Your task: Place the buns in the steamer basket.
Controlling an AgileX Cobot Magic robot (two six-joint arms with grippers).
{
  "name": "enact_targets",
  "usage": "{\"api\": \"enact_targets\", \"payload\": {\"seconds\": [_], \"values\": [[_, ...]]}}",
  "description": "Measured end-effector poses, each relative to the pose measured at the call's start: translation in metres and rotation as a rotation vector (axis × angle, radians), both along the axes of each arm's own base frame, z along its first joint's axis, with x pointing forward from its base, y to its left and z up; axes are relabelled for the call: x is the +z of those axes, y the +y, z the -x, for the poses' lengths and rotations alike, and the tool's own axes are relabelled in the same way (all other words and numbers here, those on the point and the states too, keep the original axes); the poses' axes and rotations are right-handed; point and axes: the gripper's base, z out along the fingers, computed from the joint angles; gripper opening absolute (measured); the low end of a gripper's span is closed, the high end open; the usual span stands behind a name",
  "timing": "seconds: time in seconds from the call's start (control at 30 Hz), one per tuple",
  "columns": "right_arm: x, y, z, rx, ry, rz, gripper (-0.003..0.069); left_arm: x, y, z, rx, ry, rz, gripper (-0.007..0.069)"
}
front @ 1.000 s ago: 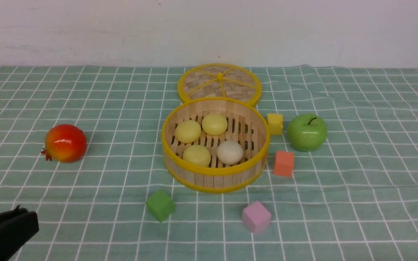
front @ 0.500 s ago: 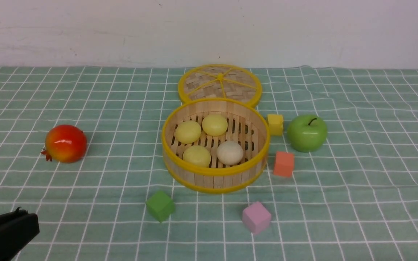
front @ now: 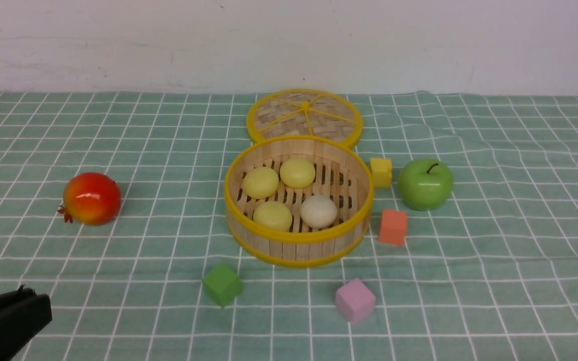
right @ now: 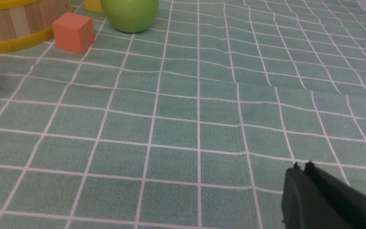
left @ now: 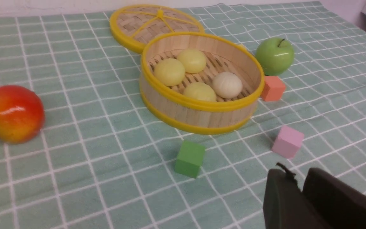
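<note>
Front view first: counting four buns [front: 260,182] down inside the basket [front: 299,239], three pale yellow plus an off-white bun [front: 318,211]. All resting on the slatted bottom, none stacked, none hanging over the rim. Checked the left wrist view too, same count, same spot. No bun spotted anywhere on the counter [front: 494,281] outside it. So calling the job done as far as visible, nothing left to fetch.

Lid [front: 304,113] lying flat just behind the basket, touching or nearly touching its far rim, hard to say which. Not part of the job as worded, so leaving that alone.

Left hand [front: 35,301] raised at the near left corner, well apart from the basket, carrying nothing. Fingers close together with only a thin dark seam between them in the wrist view. Can't tell whether fully clenched or a hair apart. Right hand [right: 302,168] out of the front view, seen only from its own wrist cam: clenched, empty, hovering over plain cloth, well off from the orange cube [right: 73,31] and apple [right: 129,14].

Rest of the clutter scattered round the basket, none inside: pomegranate [front: 91,198], green cube [front: 222,284], pink cube [front: 354,300], yellow cube [front: 381,172]. Probably just pull back and stop from here, if anything.
</note>
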Motion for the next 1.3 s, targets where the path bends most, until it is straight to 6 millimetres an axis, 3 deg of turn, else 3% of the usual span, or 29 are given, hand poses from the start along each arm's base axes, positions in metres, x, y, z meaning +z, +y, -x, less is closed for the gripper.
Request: {"api": "enact_targets", "payload": {"seconds": [0.1,0.2,0.33,0.43,0.47,0.5,1.3], "values": [[0.000,0.000,0.000,0.000,0.000,0.000,0.0000,-0.004,0.009,0.000,0.093,-0.076,-0.015,0.0097],[0.000,0.000,0.000,0.000,0.000,0.000,0.0002,-0.021,0.021,0.006,0.234,-0.107,0.040,0.0069],[0.000,0.000,0.000,0.000,0.000,0.000,0.0003,-0.063,0.031,0.019,0.380,-0.137,0.085,-0.0014],[0.000,0.000,0.000,0.000,0.001,0.000,0.0003,-0.108,0.033,0.019,0.420,-0.060,0.068,-0.0014],[0.000,0.000,0.000,0.000,0.001,0.000,0.0003,-0.110,0.033,0.019,0.421,-0.051,0.067,-0.0014],[0.000,0.000,0.000,0.000,0.000,0.000,0.0004,-0.127,0.032,0.019,0.421,0.029,0.063,-0.0014],[0.000,0.000,0.000,0.000,0.000,0.000,0.0031,-0.133,0.031,0.019,0.423,0.078,0.111,-0.0014]]}}
